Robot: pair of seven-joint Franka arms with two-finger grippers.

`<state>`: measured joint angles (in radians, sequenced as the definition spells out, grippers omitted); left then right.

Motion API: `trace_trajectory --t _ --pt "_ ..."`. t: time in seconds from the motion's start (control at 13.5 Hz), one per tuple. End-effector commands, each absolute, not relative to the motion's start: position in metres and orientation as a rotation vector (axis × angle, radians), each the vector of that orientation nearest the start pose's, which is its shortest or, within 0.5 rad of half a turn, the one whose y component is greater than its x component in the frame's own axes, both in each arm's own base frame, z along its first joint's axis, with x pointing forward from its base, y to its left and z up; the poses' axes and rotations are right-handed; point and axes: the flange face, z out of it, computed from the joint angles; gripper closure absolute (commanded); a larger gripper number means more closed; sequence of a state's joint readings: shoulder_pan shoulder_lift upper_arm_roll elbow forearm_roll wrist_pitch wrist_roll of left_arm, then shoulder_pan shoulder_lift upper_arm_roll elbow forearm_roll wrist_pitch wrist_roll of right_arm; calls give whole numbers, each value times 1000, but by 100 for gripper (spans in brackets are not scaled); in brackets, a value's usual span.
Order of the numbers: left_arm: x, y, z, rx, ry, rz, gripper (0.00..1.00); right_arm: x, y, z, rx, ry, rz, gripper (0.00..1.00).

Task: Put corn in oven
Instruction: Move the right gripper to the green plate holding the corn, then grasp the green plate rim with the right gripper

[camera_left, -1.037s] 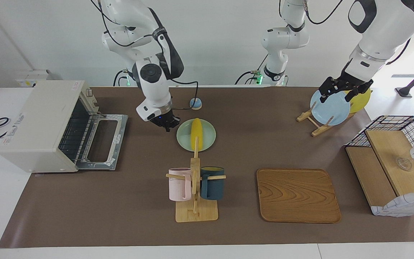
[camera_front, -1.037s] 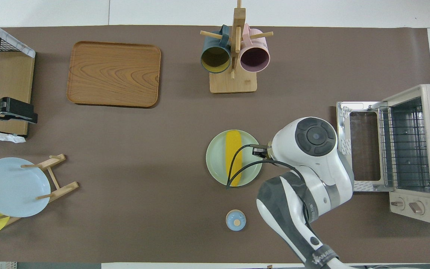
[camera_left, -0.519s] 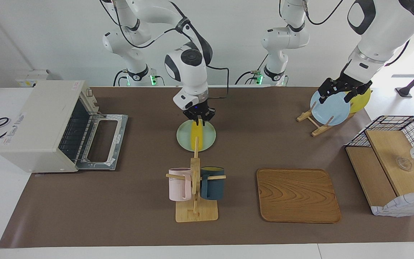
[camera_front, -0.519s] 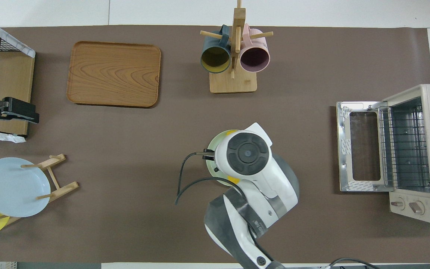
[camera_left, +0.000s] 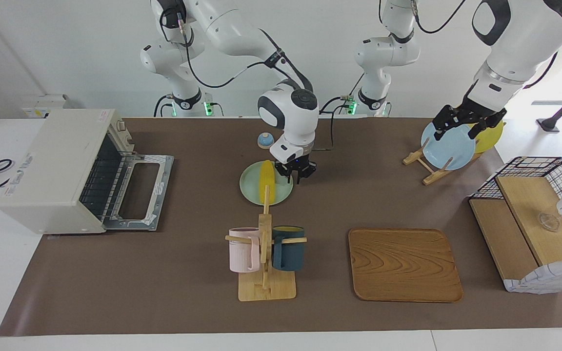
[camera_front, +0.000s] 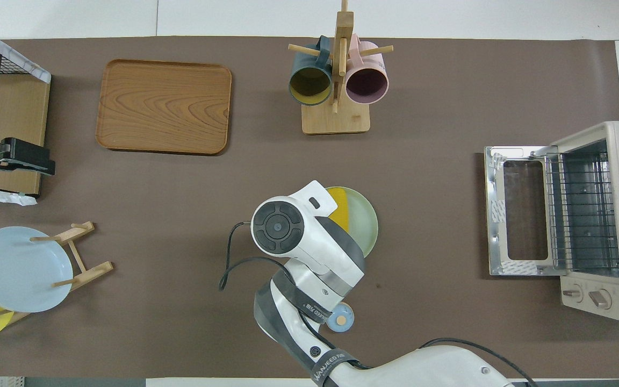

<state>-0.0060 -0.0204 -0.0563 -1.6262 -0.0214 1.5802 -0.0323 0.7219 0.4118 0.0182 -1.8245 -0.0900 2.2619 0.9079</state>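
Note:
The corn (camera_left: 267,181) lies on a pale green plate (camera_left: 251,187) in the middle of the table, and part of it shows in the overhead view (camera_front: 340,207). My right gripper (camera_left: 296,174) is open and empty, low over the plate's edge beside the corn, toward the left arm's end. In the overhead view the right arm's wrist hides it. The oven (camera_left: 51,161) stands at the right arm's end, its door (camera_left: 139,190) folded down and its wire rack (camera_left: 96,179) showing. My left gripper (camera_left: 466,123) waits open over the wire basket.
A mug stand (camera_left: 266,253) with two mugs stands farther from the robots than the plate. A wooden tray (camera_left: 404,264), a rack with a blue plate (camera_left: 448,146) and a yellow plate (camera_left: 491,135), and a wire basket (camera_left: 534,165) fill the left arm's end. A small blue knob (camera_left: 265,140) lies near the robots.
My right gripper has swept from the oven side of the plate, across over the corn, to the plate's edge toward the left arm's end. The corn has not moved.

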Motion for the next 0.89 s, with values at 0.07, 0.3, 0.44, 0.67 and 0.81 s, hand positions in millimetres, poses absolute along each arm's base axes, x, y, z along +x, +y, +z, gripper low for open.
trace_trajectory --t 0.07,0.3,0.44,0.67,0.81 --pt "550 -33 616 -3143 46 17 0 471 424 308 -3156 165 -122 75" --pt "550 -31 615 -3143 36 15 0 464 420 298 -3145 159 -129 74" --pt "550 -34 615 -3143 46 15 0 461 417 297 -3154 155 -122 100" --pt "550 -34 615 -3143 46 10 0 461 416 300 -3192 138 -100 100" --pt "550 -34 614 -3143 46 15 0 469 414 313 -3275 60 -100 100"
